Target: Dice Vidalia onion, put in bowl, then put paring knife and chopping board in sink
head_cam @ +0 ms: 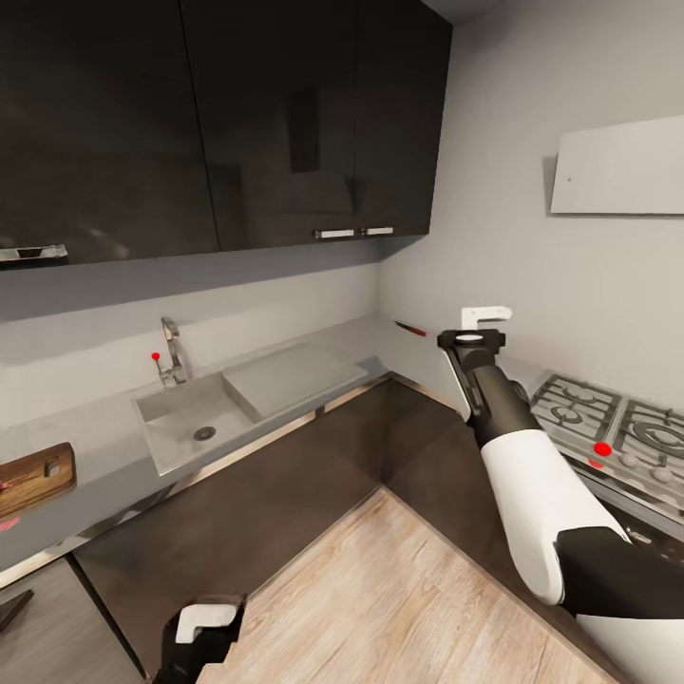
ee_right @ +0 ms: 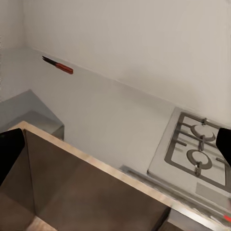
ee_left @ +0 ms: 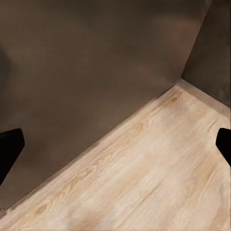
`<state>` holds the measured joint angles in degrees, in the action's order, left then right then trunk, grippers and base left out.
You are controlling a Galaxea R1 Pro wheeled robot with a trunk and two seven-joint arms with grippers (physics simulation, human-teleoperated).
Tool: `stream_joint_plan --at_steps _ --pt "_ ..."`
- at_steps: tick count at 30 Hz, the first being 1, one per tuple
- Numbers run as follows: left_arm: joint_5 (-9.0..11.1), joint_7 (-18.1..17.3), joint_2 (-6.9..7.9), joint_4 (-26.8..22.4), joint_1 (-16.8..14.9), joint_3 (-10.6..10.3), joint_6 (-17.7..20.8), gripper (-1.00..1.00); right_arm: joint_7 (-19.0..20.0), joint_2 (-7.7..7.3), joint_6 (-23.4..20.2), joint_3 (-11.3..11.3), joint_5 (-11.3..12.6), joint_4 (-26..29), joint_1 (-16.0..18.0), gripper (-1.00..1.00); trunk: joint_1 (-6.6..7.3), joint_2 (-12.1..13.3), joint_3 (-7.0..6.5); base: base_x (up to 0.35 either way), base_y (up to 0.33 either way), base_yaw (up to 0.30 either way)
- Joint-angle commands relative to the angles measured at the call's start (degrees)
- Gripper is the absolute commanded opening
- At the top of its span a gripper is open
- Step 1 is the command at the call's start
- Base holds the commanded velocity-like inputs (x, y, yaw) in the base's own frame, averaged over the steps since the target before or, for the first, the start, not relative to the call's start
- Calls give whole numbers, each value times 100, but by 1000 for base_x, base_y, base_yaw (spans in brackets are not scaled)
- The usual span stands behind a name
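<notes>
The right claw (head_cam: pixel 472 340) is raised over the corner run of the desk (head_cam: pixel 313 366) with its fingers apart and nothing between them; the left claw (head_cam: pixel 204 627) hangs low over the wooden floor (head_cam: pixel 380 598), also spread and empty. Judging by this, the robot is going for the paring knife (head_cam: pixel 410 329), which lies against the back wall near the corner, just beyond the right claw. Next the right arm must reach forward and down and close on the reddish handle. The sink (head_cam: pixel 195 418) basin looks empty, and red bits lie by the chopping board (head_cam: pixel 36 473) at the far left, so the onion may already be out. The hob (head_cam: pixel 608 423) sits close on the right, limiting sideways swing; the floor is open.
</notes>
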<state>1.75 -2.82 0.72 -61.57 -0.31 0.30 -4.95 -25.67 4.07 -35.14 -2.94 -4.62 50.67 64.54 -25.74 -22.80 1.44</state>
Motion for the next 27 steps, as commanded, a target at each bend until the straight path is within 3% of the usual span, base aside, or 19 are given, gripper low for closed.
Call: stream_joint_plan --at_steps 1,5,10,13,16,18,21,27 --pt "19 -154 23 -382 295 4 -15 100 1 -1 -32 -7 -53 -21 6 100 -5 -11 10 0 0 0" --pt "16 -337 52 -1236 1115 5 -108 100 1 9 -8 -10 -49 -50 6 100 -5 -11 10 0 0 0" --pt "48 -377 60 -1468 1723 5 -725 100 1 27 -3 -13 -48 -56 6 100 -5 -11 10 0 0 0" --pt "177 -388 87 -1552 2082 12 -1161 100 1 30 -7 -13 -48 -57 6 100 -5 -11 10 0 0 0" --pt "477 -470 276 -1589 2305 22 -1509 100 1 32 -7 -13 -48 -57 6 100 -5 -11 10 0 0 0" --pt "646 -524 397 -1501 2347 22 -1569 100 1 32 -7 -13 -48 -57 6 100 -5 -11 10 0 0 0" --pt "1083 -591 588 -913 2397 18 -1629 100 1 35 -4 -18 -48 -58 6 100 -5 -11 10 0 0 0" --pt "1341 -625 612 268 2413 4 -1635 100 -5 51 -7 -30 -48 -58 6 100 -5 -11 10 0 0 0"
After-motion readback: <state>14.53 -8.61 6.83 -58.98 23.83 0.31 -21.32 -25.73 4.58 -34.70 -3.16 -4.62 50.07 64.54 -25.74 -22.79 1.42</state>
